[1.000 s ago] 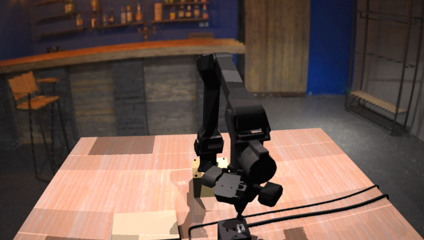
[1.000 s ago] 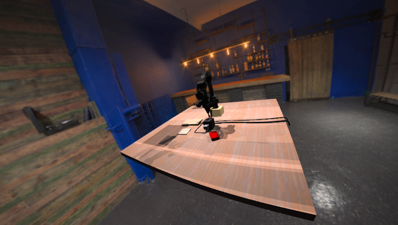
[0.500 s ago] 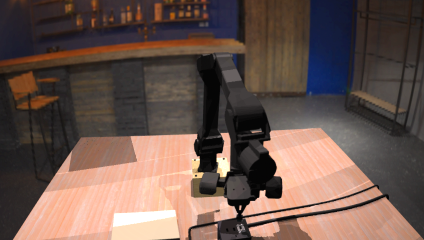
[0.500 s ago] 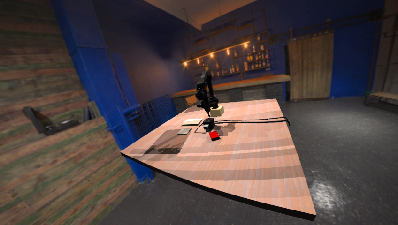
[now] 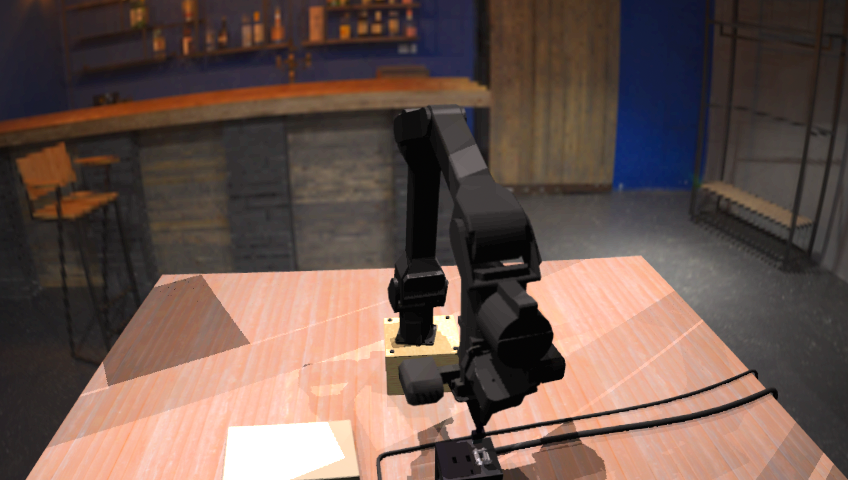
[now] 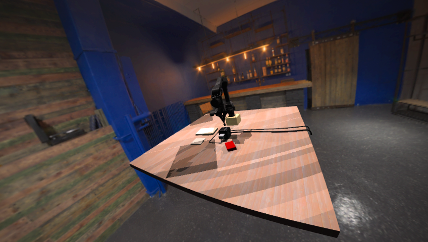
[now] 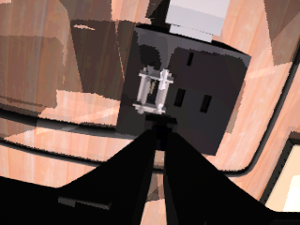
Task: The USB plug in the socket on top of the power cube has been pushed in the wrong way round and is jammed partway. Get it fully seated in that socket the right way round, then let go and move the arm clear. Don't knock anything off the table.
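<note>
Our end effector (image 5: pixel 477 429) (image 6: pixel 224 123) (image 7: pixel 160 141) pinches the dark plug (image 5: pixel 477 436) (image 7: pixel 160 123), seemingly just above the power cube (image 5: pixel 447 462) (image 6: pixel 224 130) (image 7: pixel 202 128) and beside its silvery socket (image 5: pixel 482 456) (image 7: pixel 142 92); we should finish squaring it, centre it, then press straight down gently.

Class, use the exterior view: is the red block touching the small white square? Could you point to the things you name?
Apart: the exterior view shows wood tabletop (image 6: pixel 270 168) between the red block (image 6: pixel 230 145) and small white square (image 6: pixel 198 141).
</note>
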Tool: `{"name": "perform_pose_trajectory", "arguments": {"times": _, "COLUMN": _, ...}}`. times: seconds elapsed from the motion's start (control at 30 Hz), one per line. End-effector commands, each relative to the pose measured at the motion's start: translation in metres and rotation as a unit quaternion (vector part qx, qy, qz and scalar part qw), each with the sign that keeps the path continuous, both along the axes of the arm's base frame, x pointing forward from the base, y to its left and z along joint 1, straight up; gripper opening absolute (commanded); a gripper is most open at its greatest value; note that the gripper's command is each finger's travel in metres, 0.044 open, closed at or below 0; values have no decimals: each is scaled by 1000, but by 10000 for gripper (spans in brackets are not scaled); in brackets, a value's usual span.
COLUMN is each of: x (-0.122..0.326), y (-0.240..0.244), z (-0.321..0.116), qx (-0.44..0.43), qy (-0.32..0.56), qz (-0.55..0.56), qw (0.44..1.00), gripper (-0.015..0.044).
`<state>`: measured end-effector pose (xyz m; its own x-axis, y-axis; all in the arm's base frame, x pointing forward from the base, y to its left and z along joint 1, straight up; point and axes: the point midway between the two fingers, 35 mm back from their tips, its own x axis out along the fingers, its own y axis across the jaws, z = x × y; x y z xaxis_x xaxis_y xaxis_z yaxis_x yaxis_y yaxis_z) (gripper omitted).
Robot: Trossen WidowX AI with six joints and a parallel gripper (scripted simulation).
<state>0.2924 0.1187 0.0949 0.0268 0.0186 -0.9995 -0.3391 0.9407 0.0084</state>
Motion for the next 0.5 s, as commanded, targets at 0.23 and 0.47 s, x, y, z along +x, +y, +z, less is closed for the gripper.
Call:
{"name": "perform_pose_trajectory", "arguments": {"times": 0.23, "x": 0, "y": 0, "z": 0, "qx": -4, "qy": -2, "qz": 137, "qw": 991, "gripper": 0}}
{"name": "perform_pose_trajectory", "arguments": {"times": 0.47, "x": 0, "y": 0, "z": 0, "qx": -6, "qy": -4, "qz": 227, "qw": 974, "gripper": 0}}
